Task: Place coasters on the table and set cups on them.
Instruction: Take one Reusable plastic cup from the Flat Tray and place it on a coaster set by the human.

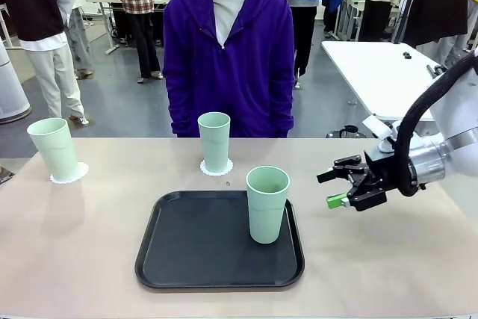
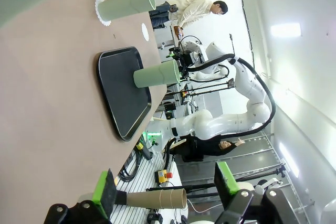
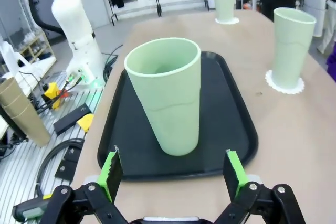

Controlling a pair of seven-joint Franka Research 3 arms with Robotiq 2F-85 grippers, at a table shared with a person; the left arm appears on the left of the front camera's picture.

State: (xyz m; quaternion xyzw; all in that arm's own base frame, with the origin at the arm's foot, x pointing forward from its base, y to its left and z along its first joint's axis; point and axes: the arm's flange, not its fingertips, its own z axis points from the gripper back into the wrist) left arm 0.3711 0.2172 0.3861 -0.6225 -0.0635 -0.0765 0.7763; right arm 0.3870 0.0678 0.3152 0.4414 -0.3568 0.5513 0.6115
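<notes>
**A:** Starting at the left: left gripper [image 2: 165, 184] spread wide, pinching nothing, looking along the table [image 1: 89, 259]. Any danger there?

**B:** Little, unless swung toward the left cup [image 1: 56, 149], standing on its coaster [image 1: 69, 173] near the far left corner. Looks tall and light, so could probably tip at a brush.

**A:** Next, the middle cup [image 1: 214, 141] on its own coaster [image 1: 216, 168], just beyond the tray [image 1: 172, 259].

**B:** Settled as well. Only at risk from a wide sweep while the third one is being carried.

**A:** Then the last cup [image 1: 267, 203], upright on the right part of the tray, not yet on a coaster.

**B:** Main hazard. Tapered and smooth, so might slip from a loose pinch, or topple if struck by one finger before the other arrives. Might also catch the tray's raised lip if dragged rather than lifted.

**A:** And the right gripper [image 1: 351, 188]?

**B:** Jaws wide apart, empty, lying sideways just right of the tray, level with that cup and aimed at it. Needs centring so that both pads meet the wall together.

**A:** A spot for it?

**B:** Small white disc [image 2: 145, 31] on the table beyond the tray, seen from the left wrist. Perhaps the third coaster, cannot tell for sure. Thin paper by the look, so likely to shift or crumple under an off-centre or skidding landing.
</notes>
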